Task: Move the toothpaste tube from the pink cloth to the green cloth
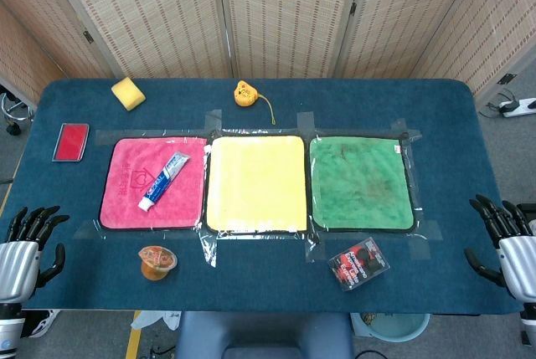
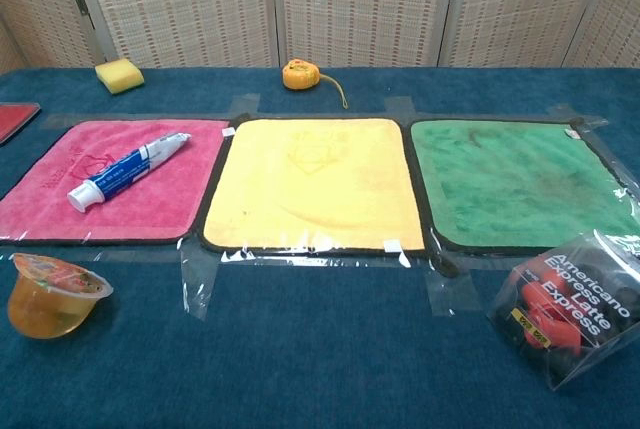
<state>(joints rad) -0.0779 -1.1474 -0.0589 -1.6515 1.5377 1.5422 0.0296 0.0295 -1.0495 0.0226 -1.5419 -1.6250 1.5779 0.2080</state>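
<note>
A white and blue toothpaste tube lies slantwise on the pink cloth, cap toward the near left. The green cloth lies at the right end of the row with nothing on it. My left hand rests at the table's near left corner, fingers spread and holding nothing. My right hand sits at the near right edge, fingers likewise apart and bare. Both hands are far from the tube. The chest view shows neither hand.
A yellow cloth lies between the pink and green ones. A jelly cup stands near the front left, a coffee packet near the front right. A yellow sponge, tape measure and red case sit further back.
</note>
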